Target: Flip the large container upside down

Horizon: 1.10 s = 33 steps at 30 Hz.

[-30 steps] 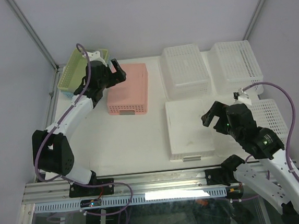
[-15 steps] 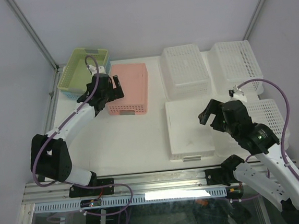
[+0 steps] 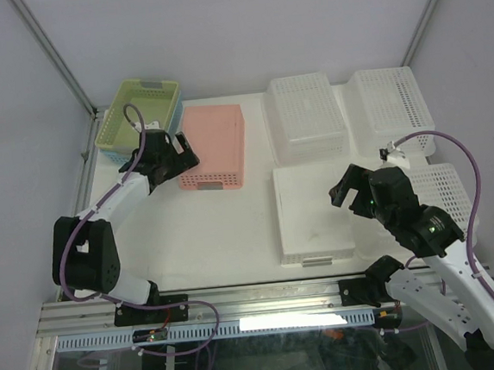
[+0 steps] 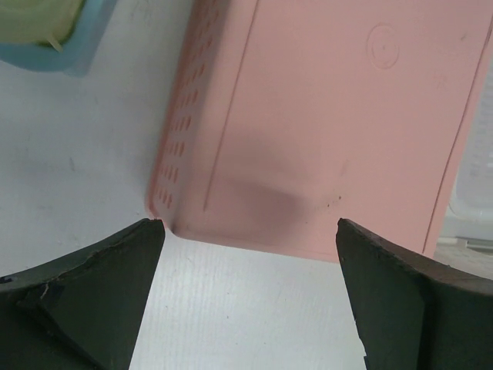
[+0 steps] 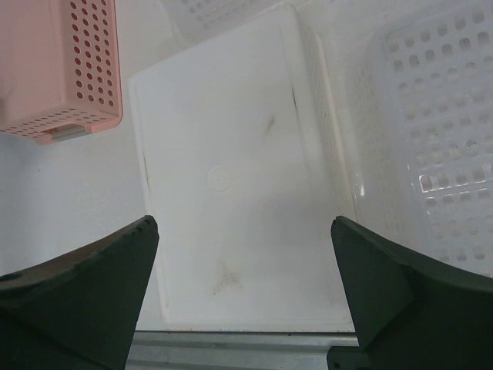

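Eyes on the large white container [image 3: 313, 214], lying right of centre toward the near edge of the worktop [image 3: 208, 232], just beside a perforated white basket [image 3: 451, 193] on its right and well apart from the pink basket [image 3: 213, 145]. Seems to show a flat, closed face with a moulded ring in the middle, so quite possibly bottom-up already, though hard to call for certain from above. Thin moulded plastic by the look of it: light, fairly stiff across the flat, likely to flex along the long walls, smooth and slippery under hard fingers. Best taken at a short end, by the rim or by what looks like a small grey tab at the near end, never across the broad flat face. With the rim down on the worktop, probably a tilt needed first to get a finger under. Over to the right gripper [image 3: 345, 195]: hovering above the container's right side, wrist bent to point down at it, with jaws spread wide and nothing between them. In the right wrist view, both fingers framing that flat face, no contact. Then the left gripper [image 3: 179, 148]: stretched out low toward the far left corner, just beside the pink basket's left wall and near the green basket [image 3: 137, 115], likewise released and empty.
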Motion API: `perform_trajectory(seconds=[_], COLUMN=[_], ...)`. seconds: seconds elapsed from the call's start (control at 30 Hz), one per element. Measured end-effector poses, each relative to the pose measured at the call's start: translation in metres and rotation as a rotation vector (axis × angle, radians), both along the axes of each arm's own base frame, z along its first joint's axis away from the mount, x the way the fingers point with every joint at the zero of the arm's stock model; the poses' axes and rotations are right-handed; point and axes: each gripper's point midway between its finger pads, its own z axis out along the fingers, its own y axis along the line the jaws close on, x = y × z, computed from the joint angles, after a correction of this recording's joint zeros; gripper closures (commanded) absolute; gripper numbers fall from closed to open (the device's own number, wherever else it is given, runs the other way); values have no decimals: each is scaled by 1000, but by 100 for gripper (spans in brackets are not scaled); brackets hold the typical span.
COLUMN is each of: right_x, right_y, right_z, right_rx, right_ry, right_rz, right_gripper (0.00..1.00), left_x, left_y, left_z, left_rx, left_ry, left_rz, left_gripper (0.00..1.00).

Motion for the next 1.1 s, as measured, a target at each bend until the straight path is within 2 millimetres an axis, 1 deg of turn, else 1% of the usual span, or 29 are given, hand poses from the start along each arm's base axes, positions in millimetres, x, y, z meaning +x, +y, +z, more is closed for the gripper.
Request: perform_trajectory(seconds=[0.13, 0.27, 0.5, 0.57, 0.63, 0.73, 0.8, 0.9, 0.93, 1.0, 1.1], right_x=[0, 0, -2, -2, -2, -1, 0, 1, 1, 1, 1], right_y=[0, 0, -1, -2, -3, -4, -4, -3, -3, -3, -4], right_z=[0, 0, -1, -1, 0, 3, 5, 7, 7, 7, 8], right_rx=[-1, -2, -7, -11, -12, -18, -20, -23, -24, -24, -20], right_ry=[-1, 0, 6, 8, 4, -2, -5, -3, -3, -2, -10], right_rz=[0, 0, 1, -1, -3, -4, -5, -4, -4, -4, -5], right_gripper=[1, 1, 1, 1, 1, 1, 1, 1, 1, 1, 1], left_x=[-9, -12, 5, 12, 19, 28, 28, 22, 20, 18, 23], left_y=[-9, -19, -39, -44, -54, -79, -100, -118, -120, -115, -95], left_z=[-16, -22, -24, -21, -14, 2, 14, 22, 22, 22, 24], left_rx=[-57, -122, -201, -208, -213, -222, -231, -236, -229, -202, -155], left_ry=[42, 56, 48, 41, 24, -18, -52, -73, -73, -72, -72], left_rz=[-11, -21, -64, -77, -105, -170, -237, -305, -315, -312, -266], left_gripper=[1, 1, 1, 1, 1, 1, 1, 1, 1, 1, 1])
